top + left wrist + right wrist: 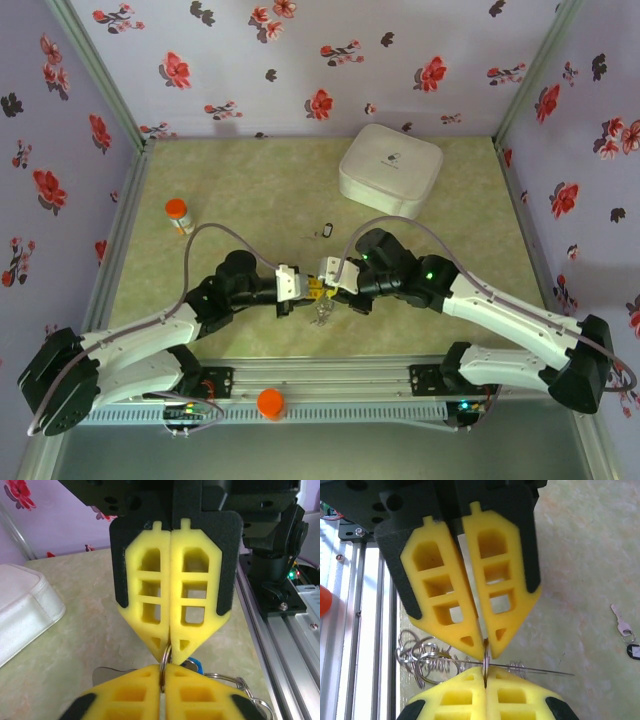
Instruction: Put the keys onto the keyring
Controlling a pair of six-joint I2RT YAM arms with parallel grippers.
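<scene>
Keyring, a thin metal hoop (485, 657), stands edge-on at frame centre, pinched tip to tip between the closed left hand (163, 677) and closed right hand (485, 677). Black-and-silver-headed key (327, 233) lies loose on the surface (250, 190) just above both hands; the right hand appears nearer.

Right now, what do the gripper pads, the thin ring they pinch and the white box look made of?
Pads: matte yellow foam or soft plastic, judging by the moulded lattice. Thin ring: metal, bright silvery glint. White box: smooth, slightly glossy plastic or faux leather; a seam-like edge leaves it open.
</scene>
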